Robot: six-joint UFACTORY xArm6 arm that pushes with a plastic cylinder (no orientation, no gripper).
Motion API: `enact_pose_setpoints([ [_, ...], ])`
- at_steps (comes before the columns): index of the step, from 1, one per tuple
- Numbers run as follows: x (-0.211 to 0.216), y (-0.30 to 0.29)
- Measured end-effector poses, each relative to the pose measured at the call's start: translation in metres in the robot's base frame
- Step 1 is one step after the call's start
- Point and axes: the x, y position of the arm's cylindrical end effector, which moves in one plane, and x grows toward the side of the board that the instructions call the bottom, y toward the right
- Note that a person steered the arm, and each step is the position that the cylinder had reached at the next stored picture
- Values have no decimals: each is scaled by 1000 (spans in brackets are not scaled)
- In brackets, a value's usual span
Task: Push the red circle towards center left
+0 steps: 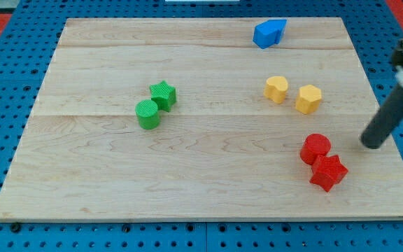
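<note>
Nearest the view's bottom, the red star [329, 172] touches the red circle [315, 148] at the bench's [208, 189] lower right. My tip [373, 145], a bare rod holding nothing, rests just right of the circle, apart from it. Farther up: 2 touching green blocks [154, 105], 2 yellow blocks [292, 94], then 2 touching blue blocks [269, 33].

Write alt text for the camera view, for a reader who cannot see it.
My tip rests on a wooden board just to the view's right of the red circle, not touching it, with a red star against the circle's lower right. Elsewhere sit a green circle and green star touching, two yellow blocks, and two touching blue blocks at the top.
</note>
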Motion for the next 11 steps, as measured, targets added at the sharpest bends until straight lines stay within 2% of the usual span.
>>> enact_pose_setpoints([
  [2, 0, 26],
  [4, 33, 37],
  [6, 30, -48],
  [7, 11, -91],
  [8, -28, -91],
  [9, -39, -137],
  [10, -3, -180],
  [11, 8, -156],
])
